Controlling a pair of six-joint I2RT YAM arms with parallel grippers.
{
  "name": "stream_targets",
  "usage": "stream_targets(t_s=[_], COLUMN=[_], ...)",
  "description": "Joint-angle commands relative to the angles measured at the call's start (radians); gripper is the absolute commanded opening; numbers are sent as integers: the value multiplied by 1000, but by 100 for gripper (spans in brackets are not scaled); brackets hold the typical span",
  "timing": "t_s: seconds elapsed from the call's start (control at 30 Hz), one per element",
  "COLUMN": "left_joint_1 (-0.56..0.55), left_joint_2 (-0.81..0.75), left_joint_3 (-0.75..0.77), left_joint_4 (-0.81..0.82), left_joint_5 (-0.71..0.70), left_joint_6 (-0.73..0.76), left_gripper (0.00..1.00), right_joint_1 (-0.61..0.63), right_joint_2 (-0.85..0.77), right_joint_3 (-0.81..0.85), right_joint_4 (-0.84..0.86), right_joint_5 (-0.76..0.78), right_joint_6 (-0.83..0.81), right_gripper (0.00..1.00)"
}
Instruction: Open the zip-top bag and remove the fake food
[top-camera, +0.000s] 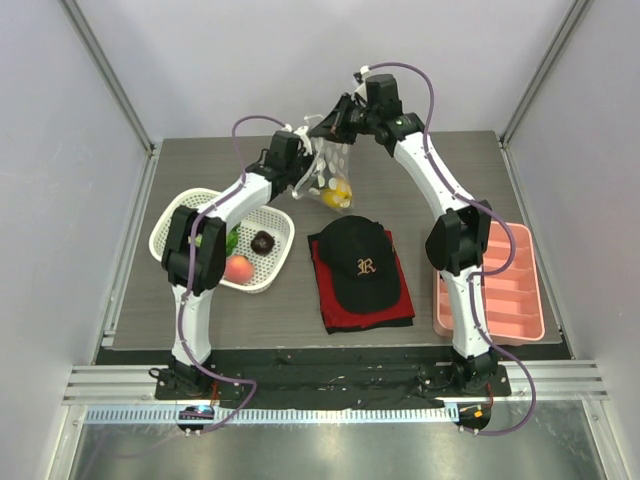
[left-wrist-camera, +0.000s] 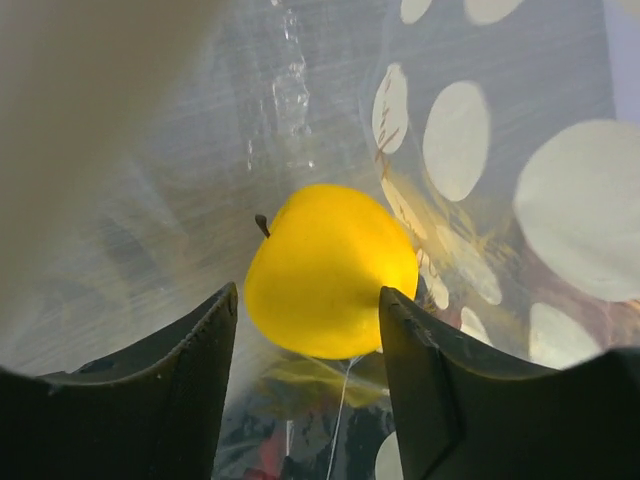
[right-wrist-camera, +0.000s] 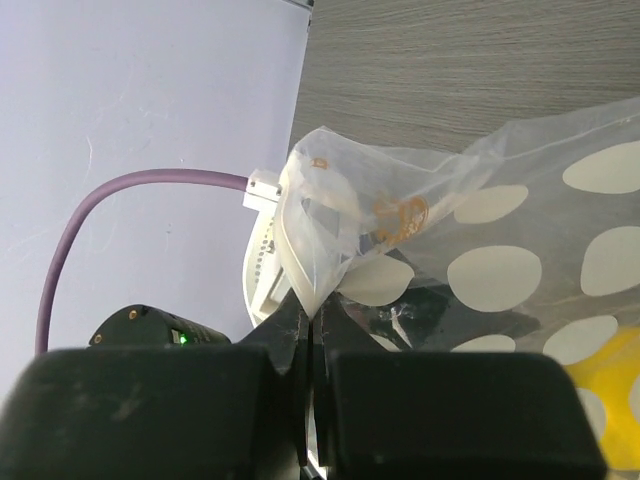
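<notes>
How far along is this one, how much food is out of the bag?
Done: bag looks open; peach, green vegetable and brown ball lie in the basket. In hand: right gripper pinches the bag's edge, holding it up; left gripper is open at the yellow fruit inside. To do: grip the yellow fruit and take it out.

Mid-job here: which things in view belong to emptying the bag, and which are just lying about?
Job: bag, pinched by the right claw; yellow fruit inside it, left claw open at it; peach, brown ball and greens in the basket.
Lying about: cap, red cloth, pink tray.
</notes>
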Motion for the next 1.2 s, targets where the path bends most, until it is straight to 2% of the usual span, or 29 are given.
stream_targets(t_s=[0.0,0.03,0.07,0.13,0.2,0.23,0.4,0.47,0.53,0.57,0.67,0.7,0.8,0.9,0.93,0.97,1.17], left_joint_1=[-18,-16,-15,-15,-12,-9,13,23,42,46,60,62,65,65,65,65,86], left_joint_2=[22,32,40,71,87,95,120,130,146,150,152,150,150,161,166,166,161], left_joint_3=[3,8,20,54,49,46,3,-18,-46,-49,-92,-107,-147,-141,-140,-143,-189], left_joint_4=[30,43,24,-10,-1,14,172,208,316,338,416,480,548,545,544,554,765], left_joint_5=[144,167,192,200,206,210,238,284,363,391,454,465,494,503,499,493,485], left_joint_6=[5,1,-3,7,-10,-21,-127,-171,-219,-261,-311,-323,-372,-377,-381,-389,-536], left_gripper=[60,66,77,82,97,100,99,92,90,81,65,64,64,74,83,85,87], right_joint_1=[12,11,12,11,9,11,12,17,18,18,18,18,23,29,32,34,37], right_joint_2=[8,16,16,28,42,51,59,45,39,42,68,87,113,120,131,134,125], right_joint_3=[14,11,7,8,13,16,-62,-94,-104,-105,-95,-86,-56,-47,-43,-39,-88], right_joint_4=[98,115,126,155,173,202,312,353,370,377,385,371,337,337,337,339,397], right_joint_5=[-31,-35,-34,-32,-34,-40,-57,-54,-52,-57,-83,-87,-91,-74,-75,-75,-86], right_joint_6=[15,12,7,-5,10,19,146,170,179,180,144,128,66,6,3,1,-1], right_gripper=[1,1,1,1,1,2,1,1,1,1,1,1,1,2,1,1,1])
